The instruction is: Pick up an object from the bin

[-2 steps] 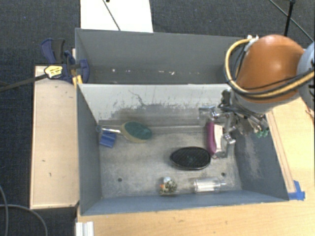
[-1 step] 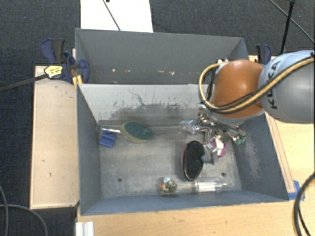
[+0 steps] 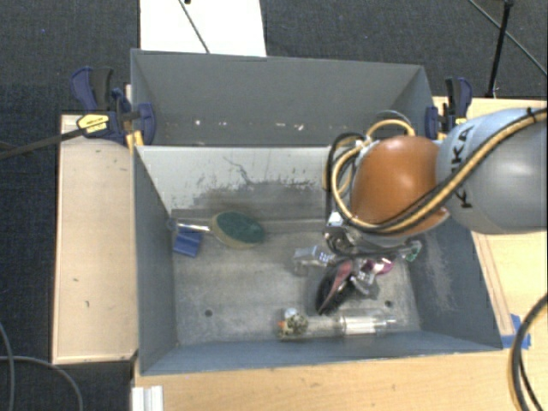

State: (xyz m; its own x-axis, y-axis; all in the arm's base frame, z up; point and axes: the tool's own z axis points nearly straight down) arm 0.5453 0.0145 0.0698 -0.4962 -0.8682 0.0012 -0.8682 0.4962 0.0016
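Observation:
My gripper (image 3: 342,247) reaches down below the arm's wrist at the right of the bin's floor. Directly under it lie a black, pointed object (image 3: 329,296) and a pink and white item (image 3: 377,267), close together. A small silvery piece (image 3: 310,255) sits just left of the gripper. A clear plastic tube (image 3: 364,324) lies along the front wall, and a small round trinket (image 3: 293,323) rests at its left end. Whether anything is between the fingers is hidden.
A green oval pad on a pale base (image 3: 237,228) and a blue block (image 3: 187,242) lie at the left back of the floor. The arm's wrist covers the right back part of the bin.

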